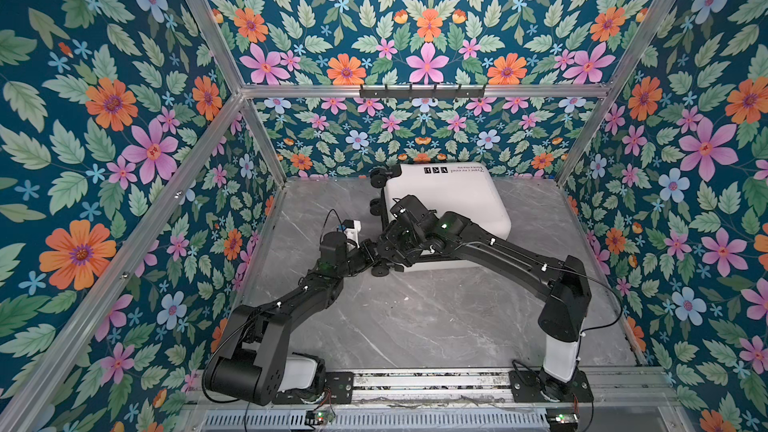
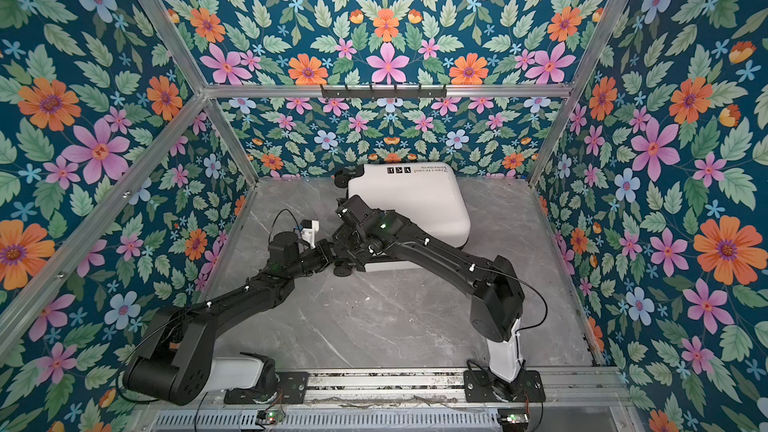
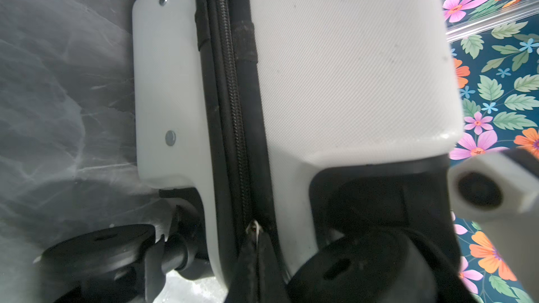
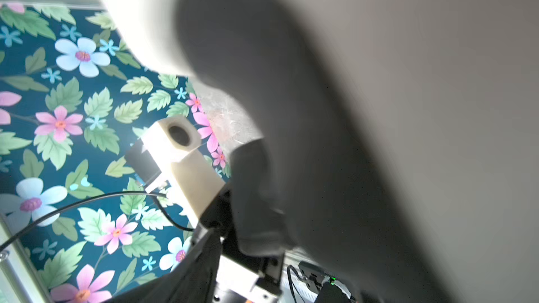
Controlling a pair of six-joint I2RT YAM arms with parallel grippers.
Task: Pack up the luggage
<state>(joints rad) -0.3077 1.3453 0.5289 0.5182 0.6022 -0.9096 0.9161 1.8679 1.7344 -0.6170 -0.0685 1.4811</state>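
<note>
the white suitcase (image 1: 457, 197) lies flat at the back of the counter (image 1: 415, 317). my left tool (image 1: 371, 252) is pressed together at the zipper (image 3: 233, 97), beside a wheel (image 3: 96, 252). my right tool (image 1: 401, 207) hangs over the shell's edge; apart or together, i cannot tell.

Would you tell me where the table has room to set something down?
Bare: the table in front of the luggage, and the strip between it and the right wall. Crowded: the wheeled end, where left gripper and right arm meet.
</note>
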